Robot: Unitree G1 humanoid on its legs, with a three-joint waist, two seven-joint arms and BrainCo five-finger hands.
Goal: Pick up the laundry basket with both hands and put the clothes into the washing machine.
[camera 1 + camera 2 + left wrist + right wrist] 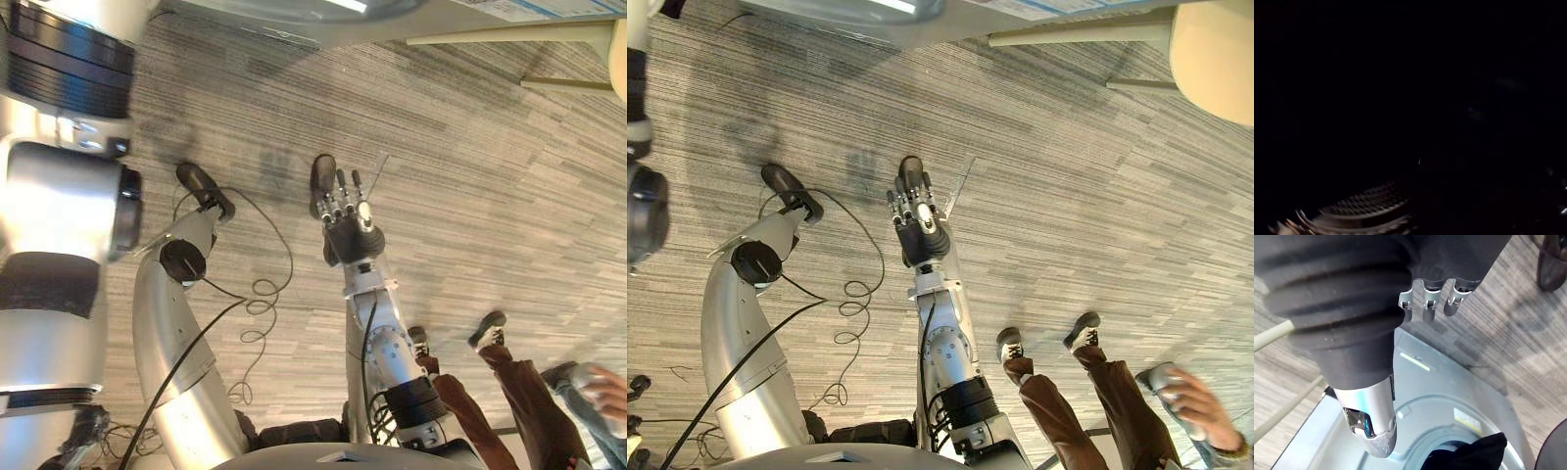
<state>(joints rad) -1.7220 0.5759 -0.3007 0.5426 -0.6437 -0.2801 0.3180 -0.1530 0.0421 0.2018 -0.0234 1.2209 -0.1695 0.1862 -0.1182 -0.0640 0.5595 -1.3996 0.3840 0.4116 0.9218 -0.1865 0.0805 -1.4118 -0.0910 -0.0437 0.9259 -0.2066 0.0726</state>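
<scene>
The grey washing machine [1449, 396] stands just ahead of me, and its front edge runs along the top of the eye views [294, 20]. A dark piece of clothing [1469, 453] lies in its round door opening. My right hand [345, 217] hangs over the carpet below the machine, fingers relaxed and pointing toward it, holding nothing. My left arm [59, 196] rises along the left edge and leaves the picture toward the machine. The left wrist view is dark, with a faint perforated surface [1366, 208].
A pale beige piece of furniture [1215, 59] with thin legs stands at the upper right beside the machine. A person in brown trousers [495, 387] stands at the lower right, a hand [1200, 406] holding a grey device. Grey striped carpet [470, 196] covers the floor.
</scene>
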